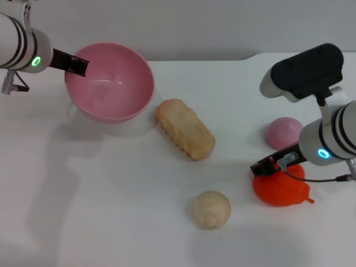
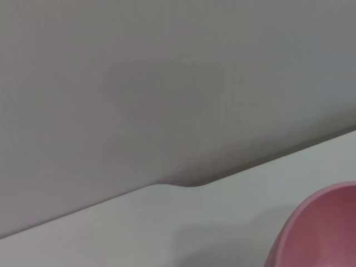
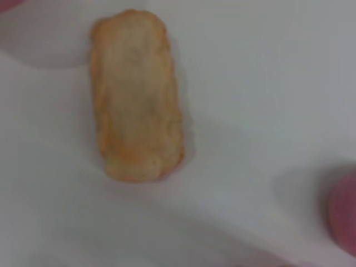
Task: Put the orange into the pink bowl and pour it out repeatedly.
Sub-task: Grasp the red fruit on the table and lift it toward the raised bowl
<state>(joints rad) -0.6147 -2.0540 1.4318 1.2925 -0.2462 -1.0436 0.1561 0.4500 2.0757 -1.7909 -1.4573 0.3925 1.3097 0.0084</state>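
The pink bowl (image 1: 117, 89) is at the back left, empty and raised a little above its shadow on the table. My left gripper (image 1: 75, 64) is shut on its left rim, with one black finger reaching inside. A part of the bowl's wall (image 2: 322, 228) shows in the left wrist view. The orange (image 1: 283, 192) lies on the table at the front right, its stem tip pointing right. My right gripper (image 1: 275, 165) sits on the orange's upper left side, touching it. The right wrist view does not show the orange.
A long bread-like toy (image 1: 185, 129) (image 3: 136, 94) lies in the middle, right of the bowl. A beige ball (image 1: 212, 209) rests near the front. A pale pink ball (image 1: 285, 132) (image 3: 345, 214) sits just behind the orange. The table's back edge (image 2: 183, 186) runs behind the bowl.
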